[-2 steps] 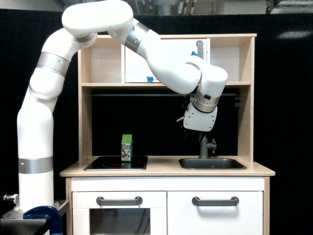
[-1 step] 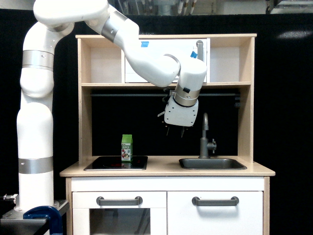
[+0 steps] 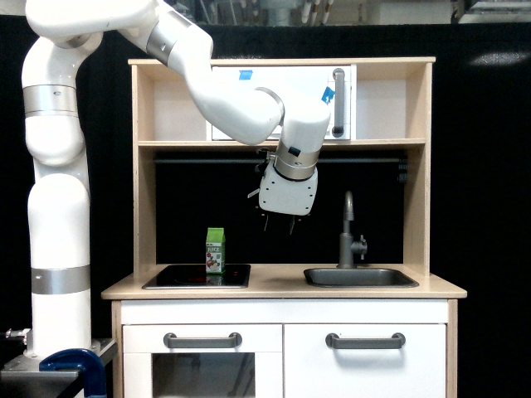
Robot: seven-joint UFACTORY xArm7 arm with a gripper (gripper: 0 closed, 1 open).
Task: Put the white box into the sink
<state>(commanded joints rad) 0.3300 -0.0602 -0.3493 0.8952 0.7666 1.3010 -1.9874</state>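
A white box-like cabinet shows on the upper shelf in the exterior view; it is partly hidden by my arm. The dark grey sink (image 3: 360, 277) sits in the wood countertop on the view's right, and its inside cannot be seen from this angle. My gripper (image 3: 278, 225) hangs in mid-air between the stove and the sink, well above the counter. It points down, and its short dark fingertips (image 3: 266, 222) stand apart with nothing between them.
A green-topped carton (image 3: 216, 250) stands on the black stove top (image 3: 197, 276) at the view's left. A tall faucet (image 3: 347, 232) rises behind the sink. The shelf (image 3: 282, 143) and white cabinet door (image 3: 282, 91) are just above my wrist. Side walls flank the counter.
The gripper has swung from beside the faucet over the sink toward the view's left, and now hangs over the middle of the counter. The upper arm has risen.
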